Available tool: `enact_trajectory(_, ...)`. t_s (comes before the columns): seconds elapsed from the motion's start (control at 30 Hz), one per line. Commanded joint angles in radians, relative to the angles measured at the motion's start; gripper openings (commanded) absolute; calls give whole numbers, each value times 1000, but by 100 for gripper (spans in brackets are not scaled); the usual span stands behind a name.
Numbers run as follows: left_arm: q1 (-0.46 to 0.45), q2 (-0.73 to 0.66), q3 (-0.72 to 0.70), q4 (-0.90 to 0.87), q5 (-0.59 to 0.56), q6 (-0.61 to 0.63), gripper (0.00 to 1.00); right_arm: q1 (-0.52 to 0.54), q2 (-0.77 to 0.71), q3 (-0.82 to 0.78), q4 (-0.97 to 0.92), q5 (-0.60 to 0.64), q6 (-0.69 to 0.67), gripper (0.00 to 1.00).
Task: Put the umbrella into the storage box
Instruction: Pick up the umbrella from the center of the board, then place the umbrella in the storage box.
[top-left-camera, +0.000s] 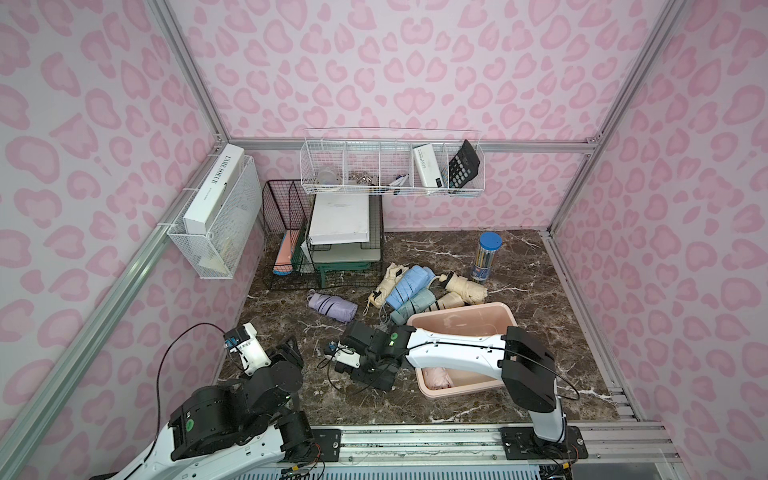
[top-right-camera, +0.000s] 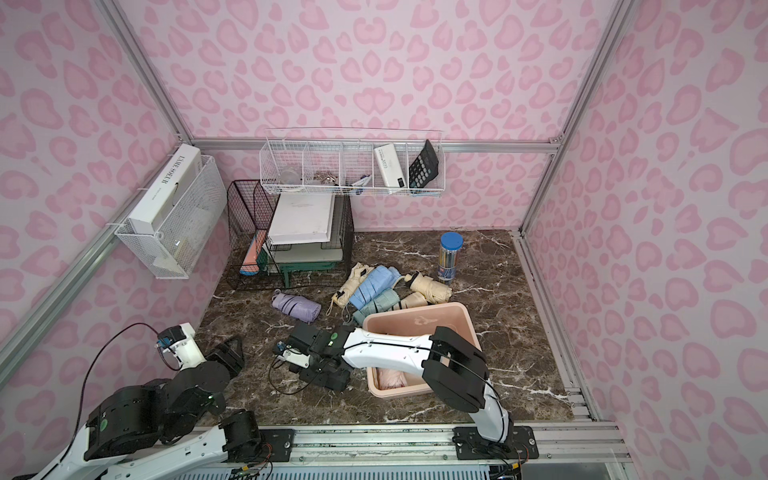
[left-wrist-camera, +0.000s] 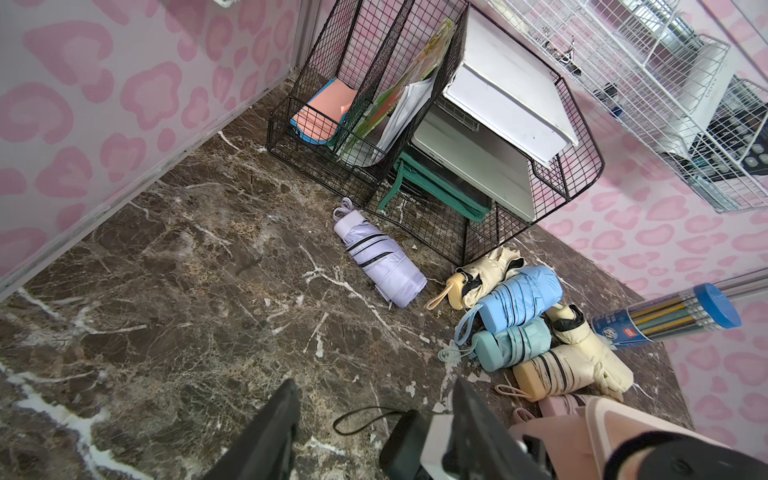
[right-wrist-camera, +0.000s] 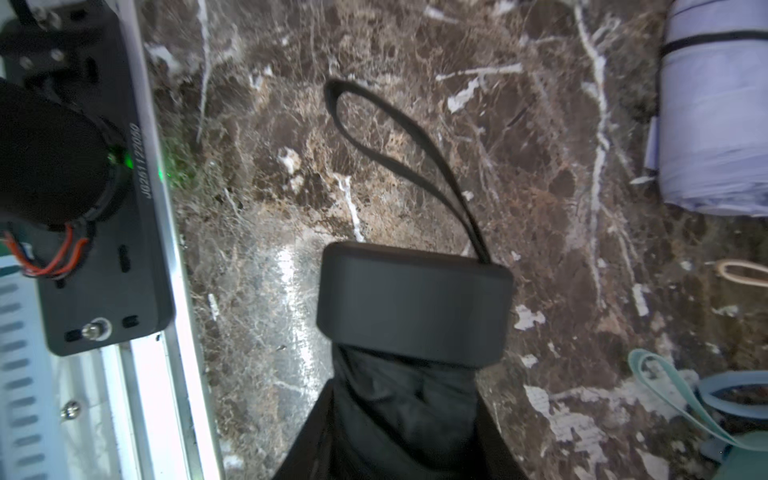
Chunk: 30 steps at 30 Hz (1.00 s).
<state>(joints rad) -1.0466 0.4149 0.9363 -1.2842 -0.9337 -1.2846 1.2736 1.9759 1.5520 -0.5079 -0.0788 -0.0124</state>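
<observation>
The storage box (top-left-camera: 478, 320) sits on the dark marble tabletop (top-left-camera: 548, 340), and the right arm stretches straight across it. A folded pink umbrella (top-left-camera: 436, 376) lies inside the box at its near end, partly hidden under that arm. Just past the box's left side the right gripper (right-wrist-camera: 399, 440) is clamped around the cloth body of a black umbrella (right-wrist-camera: 411, 303). Its flat handle cap juts out beyond the jaws and its wrist strap (right-wrist-camera: 399, 166) trails in a loop, so this umbrella is outside the box. I cannot tell whether it is resting on the marble or raised off it.

Further left of the box, the left gripper (left-wrist-camera: 376, 386) hovers with its jaws apart and nothing between them. A lilac umbrella (top-left-camera: 334, 306) lies alone off the box's far left corner. A heap of cream, blue and teal umbrellas (top-left-camera: 409, 286) crowds against the box's far rim. A blue-capped pencil tube (top-left-camera: 484, 255) stands upright beyond that heap.
</observation>
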Motion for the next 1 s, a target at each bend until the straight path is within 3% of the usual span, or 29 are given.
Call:
enact_trajectory(0.0,0,6,13,34,-17,36,60,-6,-94,-43,87,-27,69,16)
enact_trajectory(0.17,0,22,20,89,-12,74,60,-23,-260,-160,121,-19,148,15)
enact_trajectory(0.5,0,106,-15,292,56,153,62,-79,-566,-307,95,112,313,15)
enact_trajectory(0.7,0,225,-59,481,192,168,63,-168,-720,-389,51,139,430,15)
enact_trajectory(0.97,0,442,-66,704,464,192,67,-322,-875,-541,-69,163,574,15)
